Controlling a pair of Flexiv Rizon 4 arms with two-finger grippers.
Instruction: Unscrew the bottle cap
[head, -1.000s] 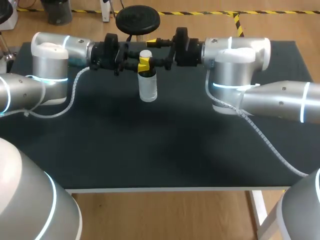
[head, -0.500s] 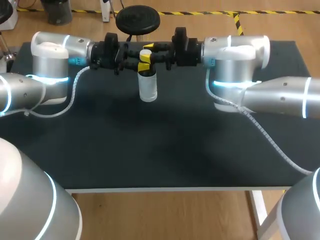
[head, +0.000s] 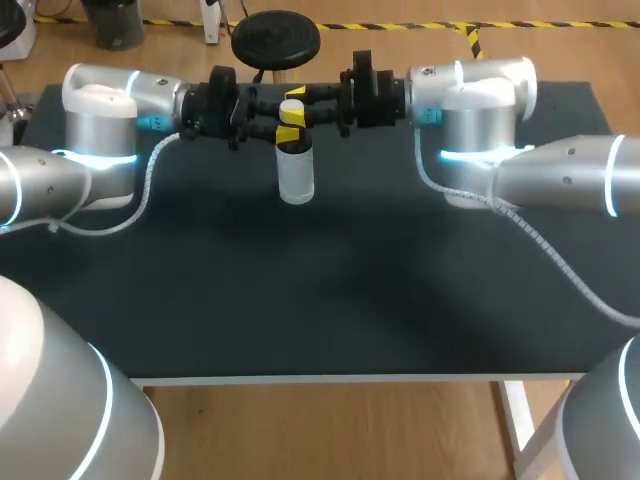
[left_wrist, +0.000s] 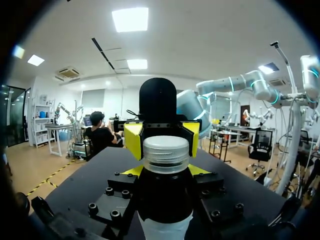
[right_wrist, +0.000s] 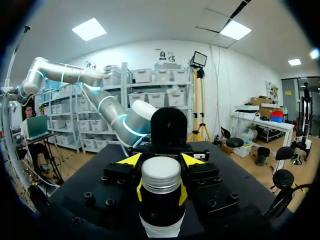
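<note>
Now the right arm's wrist has rolled round since a second ago, with the right fingers clamped on the white ribbed screw cap. By my reading, that's the unscrewing turn under way! The left fingers pinch the neck just below the cap, holding the clear plastic bottle upright at the far side of the dark surface. The cap is not off yet. Nothing shows inside the bottle, though through that cloudy wall I can't be sure.
</note>
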